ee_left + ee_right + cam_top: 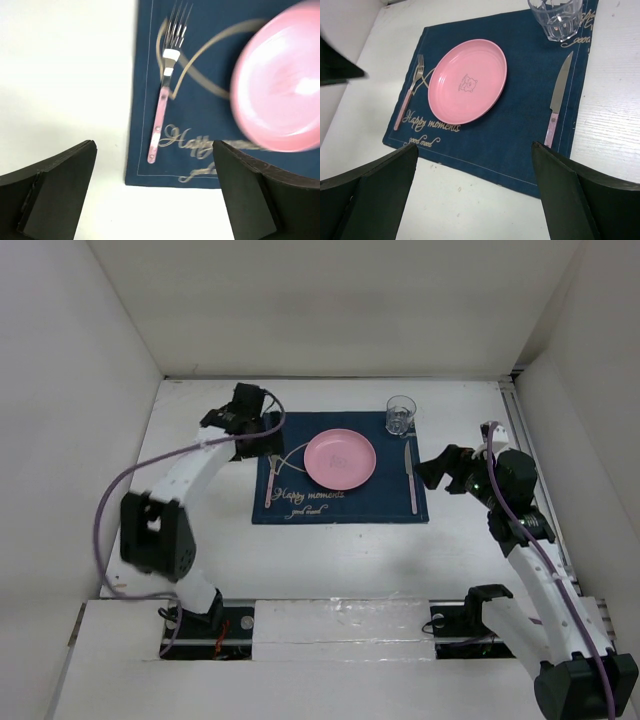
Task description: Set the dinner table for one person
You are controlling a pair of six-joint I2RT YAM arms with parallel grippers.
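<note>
The white dinner table (330,550) bears a navy placemat (345,502). On the mat are a pink plate (340,458), a pink-handled fork (270,482) at its left, a pink-handled knife (410,478) at its right and a clear glass (401,413) at the far right corner. My left gripper (243,430) hovers open and empty above the mat's far left corner. In the left wrist view the gripper (153,165) frames the fork (162,107). My right gripper (447,472) is open and empty just right of the knife. The right wrist view shows the gripper (475,150) beside the mat (520,130).
White walls enclose the table on the left, back and right. A slot runs along the right wall (512,410). Bare tabletop lies in front of the mat and on both sides.
</note>
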